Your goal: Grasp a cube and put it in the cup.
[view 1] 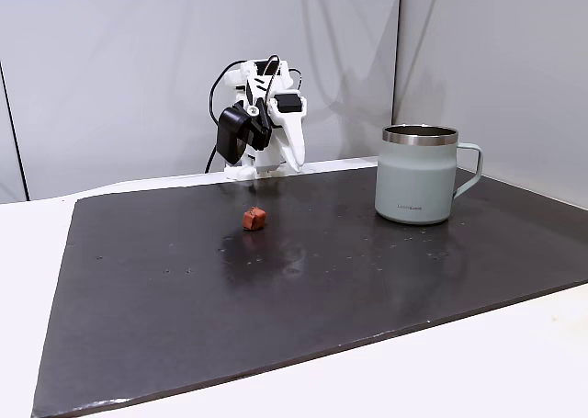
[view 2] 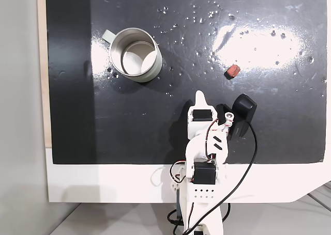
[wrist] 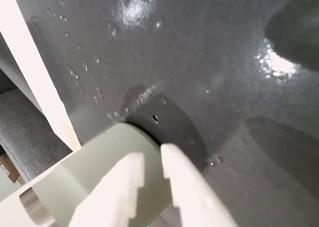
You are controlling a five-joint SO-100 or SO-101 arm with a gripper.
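Nothing's been grasped yet: cube [view 1: 254, 219] is left lying loose on the dark surface [view 1: 303, 299], well apart from the cup [view 1: 415, 175], so the nearly-closed, empty end effector [view 1: 296, 163] needs opening and lowering over it.

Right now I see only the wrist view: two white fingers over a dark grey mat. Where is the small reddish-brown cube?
Observer: In the fixed view from above, the cube lies on the mat, beyond the gripper and to its right in that picture.
Operator: And the pale grey-green mug with the steel rim?
Observer: The mug stands upright on the left side of that same picture, well apart from the cube.
Operator: Is something inside it?
Observer: No. Seen from above, the inside of the mug is empty.
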